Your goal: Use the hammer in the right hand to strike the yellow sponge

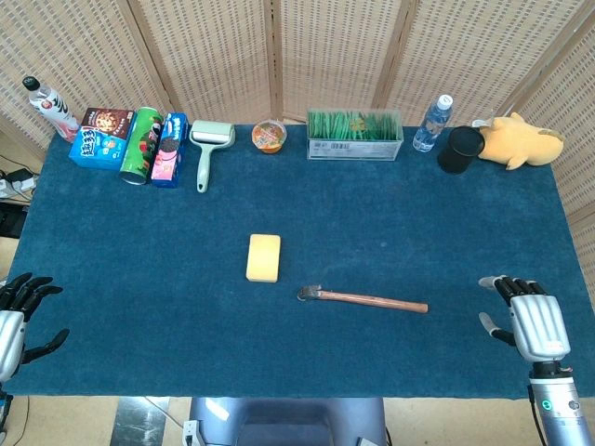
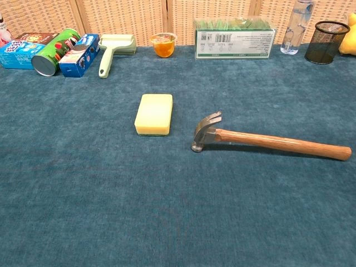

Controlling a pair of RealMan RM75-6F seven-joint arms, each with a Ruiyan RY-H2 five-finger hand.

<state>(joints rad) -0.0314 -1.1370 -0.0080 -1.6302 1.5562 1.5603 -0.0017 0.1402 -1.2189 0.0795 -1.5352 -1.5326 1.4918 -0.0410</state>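
The yellow sponge [image 1: 263,256] [image 2: 154,113] lies flat near the middle of the blue table. A hammer [image 1: 363,299] [image 2: 267,140] with a wooden handle lies on the cloth to the sponge's right, its metal head [image 2: 204,131] toward the sponge and its handle pointing right. My right hand [image 1: 530,321] hovers at the table's right front edge, fingers spread, holding nothing, a short way right of the handle's end. My left hand [image 1: 20,316] hovers at the left front corner, fingers apart and empty. Neither hand shows in the chest view.
Along the back edge stand snack boxes [image 1: 98,139], a green can [image 1: 141,144], a lint roller [image 1: 206,149], a small cup [image 1: 269,136], a green-filled clear box [image 1: 354,135], a water bottle [image 1: 431,123], a black mesh cup [image 1: 459,149] and a yellow plush toy [image 1: 519,139].
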